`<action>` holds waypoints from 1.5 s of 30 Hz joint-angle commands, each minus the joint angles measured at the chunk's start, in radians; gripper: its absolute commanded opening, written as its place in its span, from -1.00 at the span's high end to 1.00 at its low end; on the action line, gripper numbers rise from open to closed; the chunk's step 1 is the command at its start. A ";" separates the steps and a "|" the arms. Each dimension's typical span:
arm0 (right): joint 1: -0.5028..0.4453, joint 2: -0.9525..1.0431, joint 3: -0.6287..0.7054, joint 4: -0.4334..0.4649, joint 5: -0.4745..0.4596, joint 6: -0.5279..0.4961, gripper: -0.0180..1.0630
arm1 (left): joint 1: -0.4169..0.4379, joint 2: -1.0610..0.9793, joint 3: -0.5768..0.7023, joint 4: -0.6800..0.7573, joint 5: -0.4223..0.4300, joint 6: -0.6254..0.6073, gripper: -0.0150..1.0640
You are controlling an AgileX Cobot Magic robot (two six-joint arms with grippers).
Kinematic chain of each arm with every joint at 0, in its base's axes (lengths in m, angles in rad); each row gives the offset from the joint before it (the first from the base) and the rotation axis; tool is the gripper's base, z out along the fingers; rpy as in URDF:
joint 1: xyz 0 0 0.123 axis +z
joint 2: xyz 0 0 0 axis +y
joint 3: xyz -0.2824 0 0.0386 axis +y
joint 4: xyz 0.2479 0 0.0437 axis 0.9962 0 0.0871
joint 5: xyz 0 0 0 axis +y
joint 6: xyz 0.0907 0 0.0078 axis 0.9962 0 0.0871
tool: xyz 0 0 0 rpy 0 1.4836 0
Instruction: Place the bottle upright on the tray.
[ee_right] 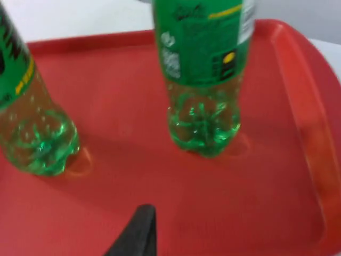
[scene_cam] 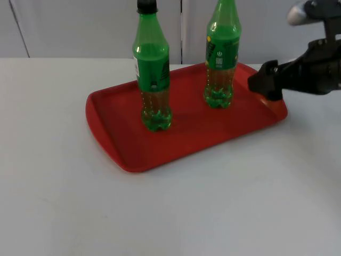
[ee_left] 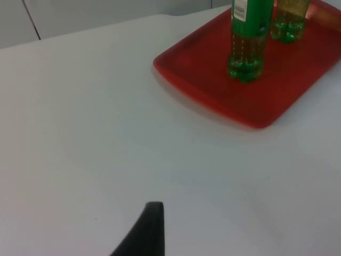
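Over the red tray's (scene_cam: 122, 149) right edge the right gripper (scene_cam: 261, 82) moves at a tilt, finger state unclear.

A: Where are the 2 green plastic soda bottles?

B: Both stand upright on the red plastic tray (scene_cam: 120, 152). The black-capped green bottle (scene_cam: 152, 74) is nearer the tray's left half; the other green bottle with a yellow-marked label (scene_cam: 221, 58) stands toward its right, far side, well apart from the first.

A: What do they look like?

B: Each has clear, bumpy feet and a green label. The tray is rectangular with rounded corners and a raised rim, lying flat on the white counter (scene_cam: 170, 213).
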 commanded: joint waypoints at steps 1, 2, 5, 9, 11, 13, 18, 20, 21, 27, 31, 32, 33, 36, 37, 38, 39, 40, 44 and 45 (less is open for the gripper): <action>-0.002 -0.073 0.012 -0.007 0.079 0.052 -0.98 | -0.006 -0.003 0.003 0.001 -0.002 0.000 -0.98; -0.002 -0.073 0.012 -0.007 0.079 0.052 -0.98 | -0.006 -0.003 0.003 0.001 -0.002 0.000 -0.98; 0.020 -0.131 0.012 -0.007 0.158 0.052 -0.98 | -0.006 -0.003 0.003 0.001 -0.002 0.000 -0.98; 0.073 -0.191 0.012 -0.007 0.239 0.052 -0.98 | -0.006 -0.003 0.003 0.001 -0.002 0.000 -0.98; 0.109 -0.223 0.012 -0.007 0.282 0.052 -0.98 | -0.006 -0.003 0.003 0.001 -0.002 0.000 -0.98; 0.129 -0.235 0.012 -0.007 0.292 0.052 -0.98 | -0.006 -0.003 0.003 0.001 -0.002 0.000 -0.98; 0.200 -0.278 0.012 -0.005 0.373 0.052 -0.98 | -0.006 -0.003 0.003 0.001 -0.002 0.000 -0.98; 0.229 -0.299 0.012 -0.005 0.432 0.052 -0.98 | -0.006 -0.003 0.003 0.001 -0.002 0.000 -0.98; 0.245 -0.308 0.012 0.001 0.458 0.052 -0.98 | -0.006 -0.003 0.003 0.001 -0.002 0.000 -0.98; 0.306 -0.351 0.038 0.025 0.554 0.052 -0.98 | -0.006 -0.003 0.003 0.001 -0.002 0.000 -0.98; 0.325 -0.393 0.081 0.031 0.554 0.052 -0.98 | -0.006 -0.003 0.003 0.001 -0.002 0.000 -0.98; 0.325 -0.411 0.098 0.037 0.554 0.052 -0.98 | -0.006 -0.003 0.003 0.001 -0.002 0.000 -0.98; 0.325 -0.430 0.112 0.050 0.554 0.052 -0.98 | -0.006 -0.003 0.003 0.001 -0.002 0.000 -0.98; 0.325 -0.483 0.156 0.055 0.554 0.052 -0.98 | -0.006 -0.003 0.003 0.001 -0.002 0.000 -0.98; 0.325 -0.509 0.171 0.055 0.554 0.052 -0.98 | -0.006 -0.003 0.003 0.001 -0.002 0.000 -0.98; 0.325 -0.531 0.190 0.055 0.554 0.052 -0.98 | -0.006 -0.003 0.003 0.001 -0.002 0.000 -0.98; 0.325 -0.531 0.190 0.055 0.554 0.052 -0.98 | -0.006 -0.003 0.003 0.001 -0.002 0.000 -0.98; 0.325 -0.561 0.208 0.055 0.554 0.052 -0.98 | -0.006 -0.003 0.003 0.001 -0.002 0.000 -0.98; 0.325 -0.651 0.257 0.055 0.554 0.052 -0.98 | -0.006 -0.003 0.003 0.001 -0.002 0.000 -0.98; 0.325 -0.685 0.273 0.057 0.557 0.052 -0.98 | -0.006 -0.003 0.003 0.001 -0.002 0.000 -0.98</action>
